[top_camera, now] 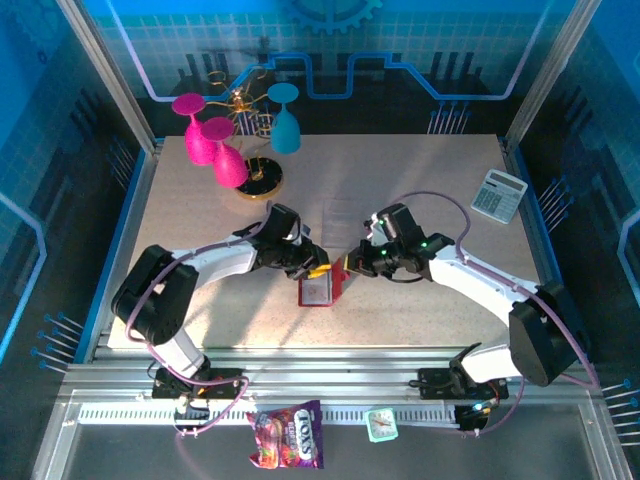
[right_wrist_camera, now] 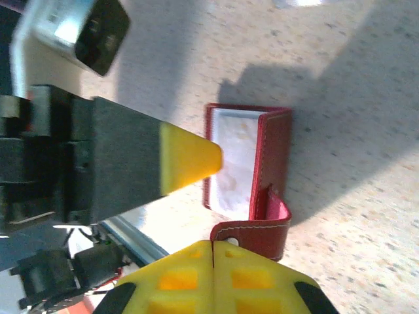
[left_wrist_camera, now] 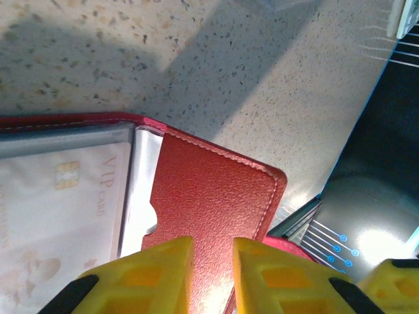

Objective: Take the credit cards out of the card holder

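Observation:
The red card holder point(top_camera: 336, 284) lies open mid-table between both arms. A whitish credit card point(top_camera: 318, 291) marked VIP point(left_wrist_camera: 59, 216) sits in its clear pocket point(right_wrist_camera: 236, 163). My left gripper point(top_camera: 318, 270) hangs over the holder's red cover point(left_wrist_camera: 209, 196). Its yellow fingers are a narrow gap apart point(left_wrist_camera: 213, 261), and nothing is between them. My right gripper point(right_wrist_camera: 213, 245) is shut, and its tips point(top_camera: 352, 264) meet the end of the holder's snap tab point(right_wrist_camera: 252, 230), which curls up off the table. The left fingertip point(right_wrist_camera: 190, 160) stands beside the card.
A grey-white calculator point(top_camera: 498, 195) lies at the back right. Pink goblets point(top_camera: 215, 150) and a blue one point(top_camera: 285, 122) stand at the back left by a gold stand point(top_camera: 262, 180). A candy bag point(top_camera: 288, 436) and a teal packet point(top_camera: 381, 424) lie past the near edge.

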